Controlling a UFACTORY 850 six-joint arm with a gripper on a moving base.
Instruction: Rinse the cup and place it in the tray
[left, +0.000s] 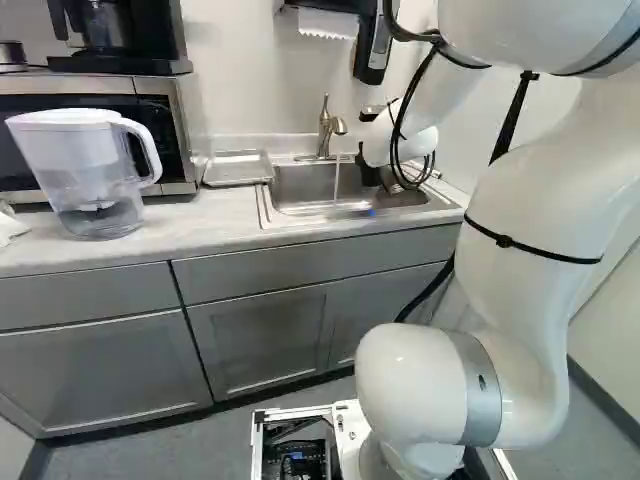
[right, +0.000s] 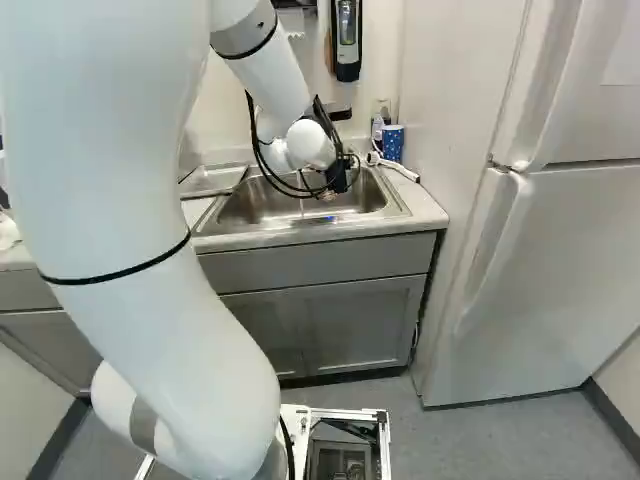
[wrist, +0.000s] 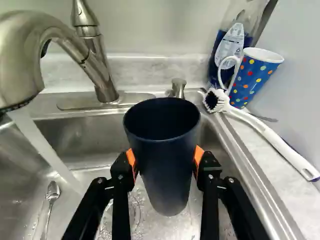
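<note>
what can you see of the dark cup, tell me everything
The cup is dark navy, smooth and rather matte, perhaps plastic. It has a round, open rim, tapers to a narrower base, and shows no handle. It is held roughly upright over the sink, the gripper's orange pads on opposite sides. The running water falls beside it. Its inside is too dark to read.

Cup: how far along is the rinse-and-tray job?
Done: faucet running, cup gripped. In hand: cup held over the sink, beside the water stream, not under it; can't tell if already rinsed. Left: any rinsing due, then setting it in the tray by the sink.
</note>
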